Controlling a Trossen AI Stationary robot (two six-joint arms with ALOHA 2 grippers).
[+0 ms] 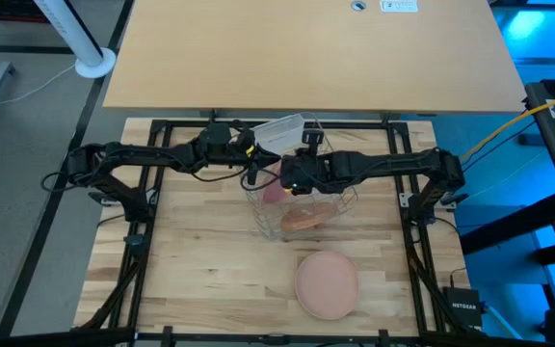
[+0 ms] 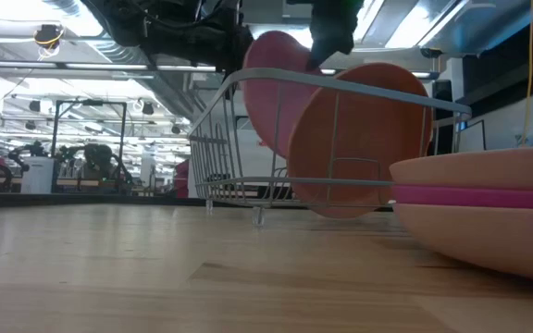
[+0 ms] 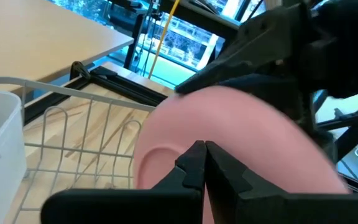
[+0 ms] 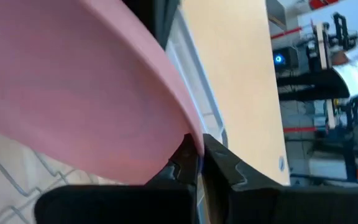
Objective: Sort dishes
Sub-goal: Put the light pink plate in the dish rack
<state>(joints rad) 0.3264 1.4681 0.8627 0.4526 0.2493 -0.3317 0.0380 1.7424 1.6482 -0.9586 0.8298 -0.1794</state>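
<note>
My right end effector (image 4: pixel 196 163) is pinched on the rim of a pink plate (image 2: pixel 280 88) standing in the wire rack (image 2: pixel 229 157). My left end effector (image 3: pixel 204 163) is closed, empty, beside it. One orange plate (image 2: pixel 364 139) leans in the rack; three stacked plates (image 1: pixel 327 284) lie nearby on the table (image 1: pixel 200 270).

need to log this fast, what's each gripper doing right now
left gripper: shut, holding nothing, next to the pink plate in the wire rack.
right gripper: shut on the pink plate's rim.
</note>
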